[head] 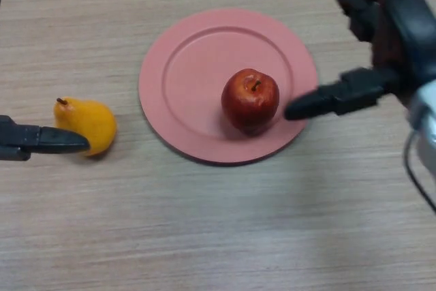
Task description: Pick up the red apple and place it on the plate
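A red apple [250, 99] stands upright on the pink plate [191, 73], right of the plate's middle. My right hand [392, 39] is at the plate's right edge, open, with its thumb [327, 101] stretched toward the apple, its tip just short of the apple's right side. Its fingers [357, 5] are spread above and behind, apart from the apple. My left hand [34, 140] shows at the left edge, only a straight finger in view, pointing right and lying in front of a yellow pear.
A yellow pear [87, 124] lies on the wooden table [218, 236] to the left of the plate, below the tip of my left hand.
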Motion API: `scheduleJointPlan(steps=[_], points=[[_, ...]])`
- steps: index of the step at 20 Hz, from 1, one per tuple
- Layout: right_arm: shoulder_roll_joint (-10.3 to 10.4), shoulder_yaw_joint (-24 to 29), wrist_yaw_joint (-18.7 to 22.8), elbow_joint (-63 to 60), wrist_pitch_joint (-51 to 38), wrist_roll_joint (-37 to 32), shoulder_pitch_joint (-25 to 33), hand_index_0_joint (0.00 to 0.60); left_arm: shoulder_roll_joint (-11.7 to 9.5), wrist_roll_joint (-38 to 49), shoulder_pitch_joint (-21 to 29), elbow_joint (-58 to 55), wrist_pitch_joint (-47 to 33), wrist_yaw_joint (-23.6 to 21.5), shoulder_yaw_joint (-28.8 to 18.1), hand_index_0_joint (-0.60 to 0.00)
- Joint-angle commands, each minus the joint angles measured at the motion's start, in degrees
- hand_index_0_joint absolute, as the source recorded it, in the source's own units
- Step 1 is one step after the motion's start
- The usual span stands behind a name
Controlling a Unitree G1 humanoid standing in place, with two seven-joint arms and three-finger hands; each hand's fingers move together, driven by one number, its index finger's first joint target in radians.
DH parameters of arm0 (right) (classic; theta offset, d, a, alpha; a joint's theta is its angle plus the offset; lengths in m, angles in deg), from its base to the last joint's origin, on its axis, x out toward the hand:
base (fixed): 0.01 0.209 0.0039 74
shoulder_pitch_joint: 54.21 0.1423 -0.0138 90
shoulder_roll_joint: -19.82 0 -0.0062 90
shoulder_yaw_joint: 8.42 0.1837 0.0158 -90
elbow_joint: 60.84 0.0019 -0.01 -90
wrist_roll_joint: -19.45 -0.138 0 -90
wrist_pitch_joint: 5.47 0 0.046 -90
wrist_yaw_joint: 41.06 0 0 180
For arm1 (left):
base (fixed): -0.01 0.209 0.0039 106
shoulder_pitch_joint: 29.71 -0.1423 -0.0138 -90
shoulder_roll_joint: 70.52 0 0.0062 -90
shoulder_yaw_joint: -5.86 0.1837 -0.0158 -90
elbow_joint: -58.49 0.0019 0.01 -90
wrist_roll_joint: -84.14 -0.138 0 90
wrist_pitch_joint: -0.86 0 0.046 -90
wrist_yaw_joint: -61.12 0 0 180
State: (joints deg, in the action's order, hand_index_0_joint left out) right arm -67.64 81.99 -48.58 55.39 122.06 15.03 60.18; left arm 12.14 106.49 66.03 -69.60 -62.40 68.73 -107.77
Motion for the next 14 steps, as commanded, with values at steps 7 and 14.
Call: scheduleJointPlan(steps=[7,14], points=[[-6.48,8.70,-4.83,16.46,-2.08,-5.34,-10.34,0.000,-0.03,-4.63,-1.94,2.95,-11.29,6.13,-4.91,0.000],[-5.09,8.92,-6.76,18.26,-2.74,-2.64,-14.35,0.000,0.05,-5.31,-2.34,4.89,-13.82,6.60,-4.43,0.000]])
